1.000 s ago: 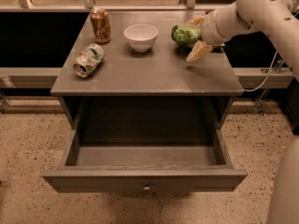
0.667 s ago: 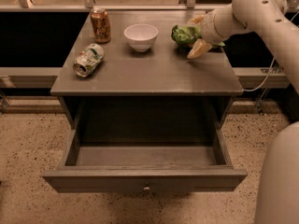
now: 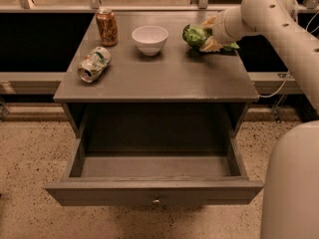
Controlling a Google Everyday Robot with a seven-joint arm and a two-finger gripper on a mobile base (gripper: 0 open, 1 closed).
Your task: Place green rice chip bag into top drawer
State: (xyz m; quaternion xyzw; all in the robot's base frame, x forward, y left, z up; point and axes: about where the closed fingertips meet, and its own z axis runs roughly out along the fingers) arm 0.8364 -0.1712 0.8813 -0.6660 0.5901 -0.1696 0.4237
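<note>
The green rice chip bag (image 3: 194,35), wrinkly bright green foil, lies on the back right of the grey table top (image 3: 164,76). My gripper (image 3: 210,34) reaches in from the right, with one cream finger behind the bag and one in front of it. It is closing on the bag's right part, and the bag still rests on the table. The top drawer (image 3: 154,193) is pulled wide open below the table top. It is empty inside, and its small round knob (image 3: 156,201) faces me.
A white bowl (image 3: 149,39) stands just left of the bag. An upright orange-brown can (image 3: 107,26) is at the back left. A dented green-and-white can (image 3: 93,64) lies on its side at the left. My white arm (image 3: 279,29) spans the right side.
The front finger has moved in toward the bag, and the gripper has shifted slightly back. The bag, cans, bowl and drawer have not moved.
</note>
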